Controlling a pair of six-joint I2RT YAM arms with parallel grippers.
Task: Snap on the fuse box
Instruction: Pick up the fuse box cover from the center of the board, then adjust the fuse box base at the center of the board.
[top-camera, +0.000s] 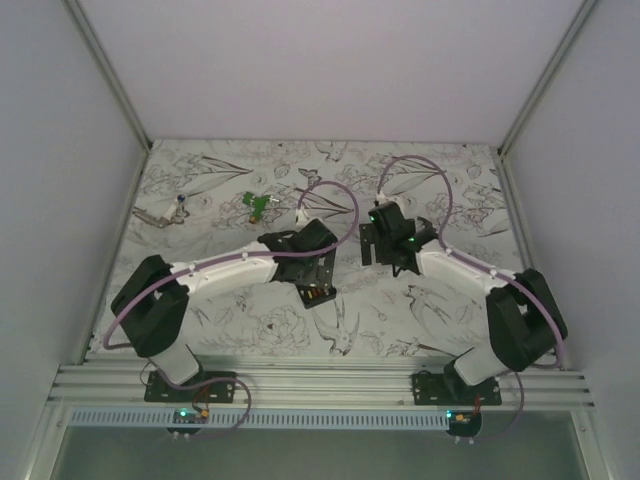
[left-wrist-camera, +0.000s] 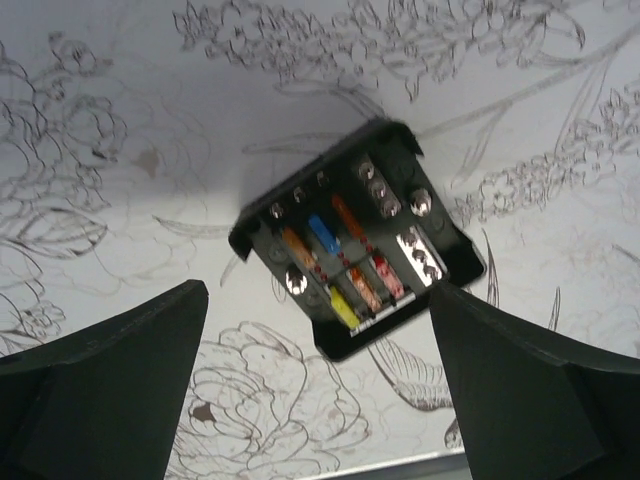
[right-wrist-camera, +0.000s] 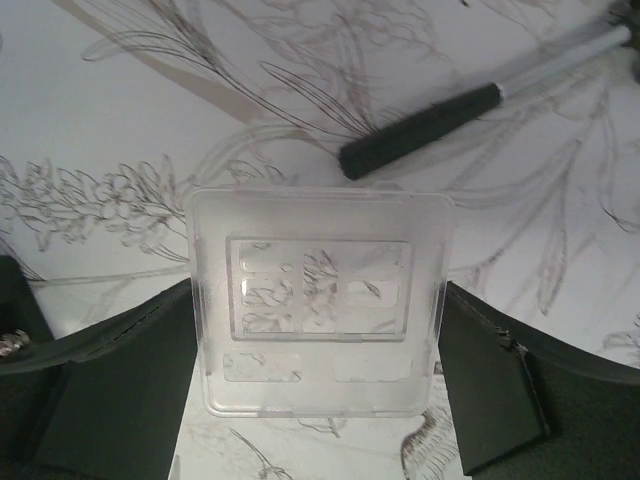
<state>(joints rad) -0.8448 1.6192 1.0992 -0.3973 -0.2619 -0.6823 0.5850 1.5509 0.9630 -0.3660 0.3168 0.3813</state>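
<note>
Table (top-camera: 250, 320): white surface, line-drawn flowers and birds. Fuse box (left-wrist-camera: 355, 255) on it, open side up, coloured fuses showing; 6 o'clock of centre. Green piece (top-camera: 258, 205) at 11 o'clock. Small metal item (top-camera: 160, 213) at 10 o'clock, near left edge. Black stick tool (right-wrist-camera: 420, 130) lying flat.

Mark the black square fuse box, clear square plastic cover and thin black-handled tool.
Black square fuse box (left-wrist-camera: 355, 250): left wrist view, fuse face.
Clear square plastic cover (right-wrist-camera: 320, 300): right wrist view, centre panel.
Thin black-handled tool (right-wrist-camera: 420, 130): right wrist view, dark grip.
</note>
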